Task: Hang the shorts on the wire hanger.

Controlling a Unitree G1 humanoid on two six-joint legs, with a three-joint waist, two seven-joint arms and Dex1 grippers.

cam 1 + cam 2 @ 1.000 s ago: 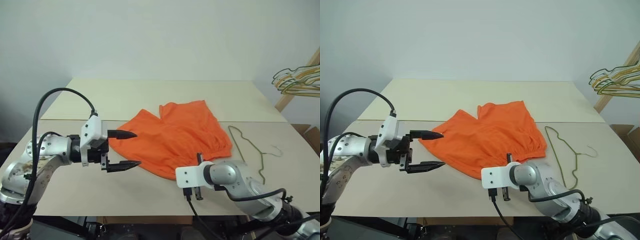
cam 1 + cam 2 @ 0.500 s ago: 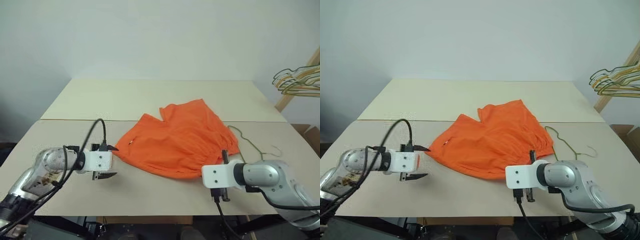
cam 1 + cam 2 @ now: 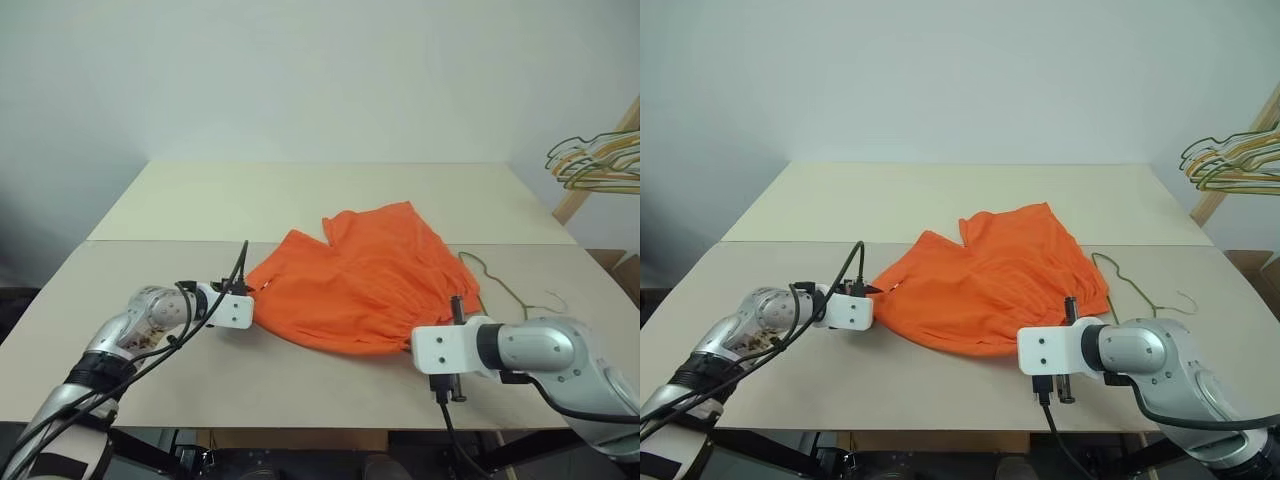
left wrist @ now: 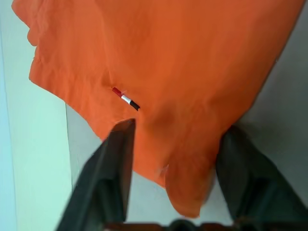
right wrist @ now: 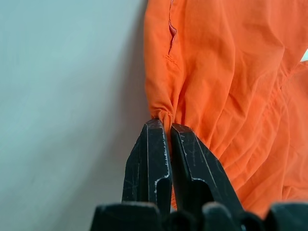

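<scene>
Here we see the shorts (image 3: 365,278) spread flat in the middle of the pale worktop (image 3: 300,195), legs toward the far side and gathered waistband toward the near right. Our right gripper (image 5: 166,126) has its jaws clamped on a pinched fold of the waistband at the shorts' near right edge. Our left gripper (image 4: 173,144) sits at the shorts' left corner with its jaws apart, one finger on either side of the orange hem. The hanger (image 3: 505,290) lies on the worktop just right of the shorts, partly tucked behind them. A bunch of green and yellow hangers (image 3: 595,160) hangs at the far right.
</scene>
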